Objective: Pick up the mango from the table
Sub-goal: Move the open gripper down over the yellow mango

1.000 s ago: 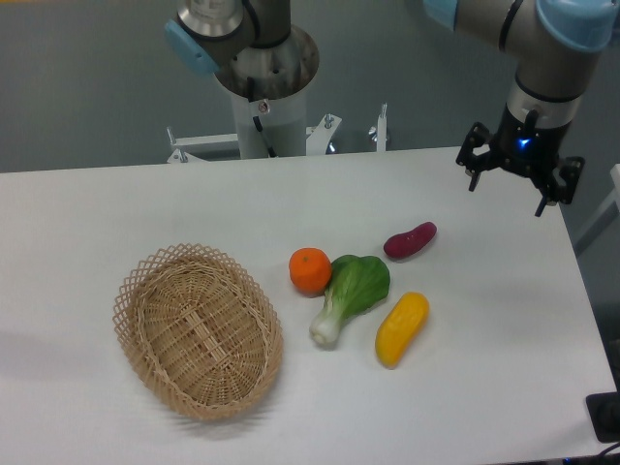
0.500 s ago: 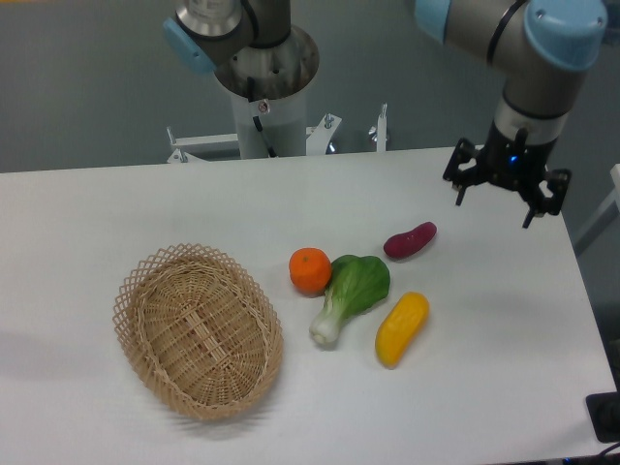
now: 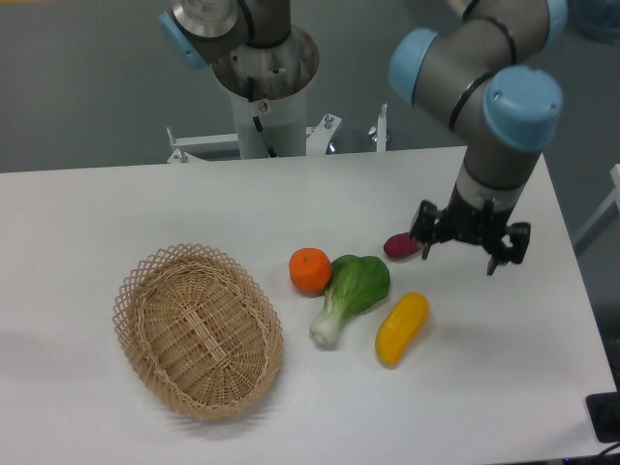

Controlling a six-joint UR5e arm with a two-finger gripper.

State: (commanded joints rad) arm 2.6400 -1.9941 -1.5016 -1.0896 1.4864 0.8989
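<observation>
The mango is a long yellow fruit, orange at its lower left end, lying on the white table right of centre. My gripper hangs open and empty above the table, up and to the right of the mango and apart from it. Its fingers point down. It partly hides the dark purple-red sweet potato.
A round orange and a green bok choy lie just left of the mango. A woven wicker basket stands at the left. The arm's base column rises behind the table's far edge.
My gripper has moved down and to the left from near the table's far right edge, closer to the mango. It now covers part of the sweet potato. The objects have not moved.
</observation>
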